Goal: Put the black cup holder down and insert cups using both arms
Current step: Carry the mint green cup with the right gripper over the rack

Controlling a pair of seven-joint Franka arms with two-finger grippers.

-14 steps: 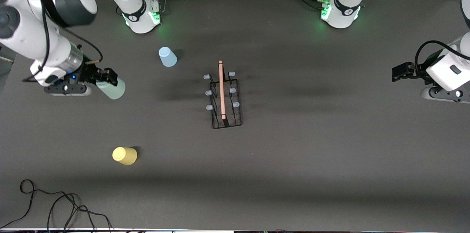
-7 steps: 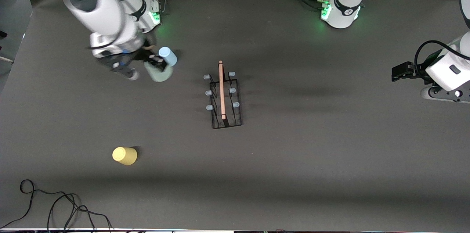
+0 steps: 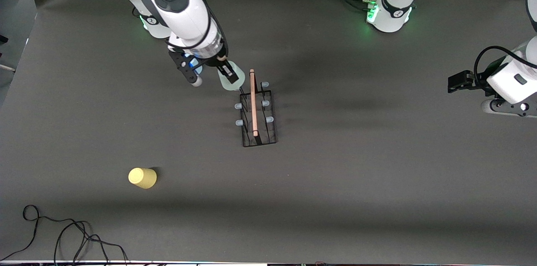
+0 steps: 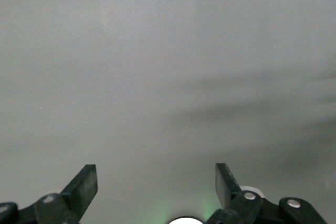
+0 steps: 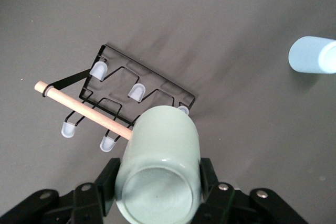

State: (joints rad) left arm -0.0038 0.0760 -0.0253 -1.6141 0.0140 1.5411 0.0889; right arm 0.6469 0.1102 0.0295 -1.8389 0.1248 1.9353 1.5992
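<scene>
No brand, label or legible writing shows on any item.

The rack (image 3: 256,113) stands on the dark worktop (image 3: 377,182) near its middle. Its long axis, marked by the wooden rod (image 3: 253,102), runs from the robots' bases toward the front camera, and its pale-tipped pegs (image 3: 239,123) stick out to both sides.

The right claw (image 3: 228,74) is closed on the grey-green cup (image 5: 157,166), gripping it by the sides. The cup is held with its long axis near vertical, and hangs over the rack's end nearest the bases, beside the rod.

The blue cup (image 5: 313,54) is largely hidden under the right arm in the front view. The yellow cup (image 3: 142,178) lies nearer the front camera, toward the right arm's end.

The left claw (image 4: 156,187) waits with fingers (image 4: 84,184) spread wide and empty, over bare worktop at the left arm's end.
</scene>
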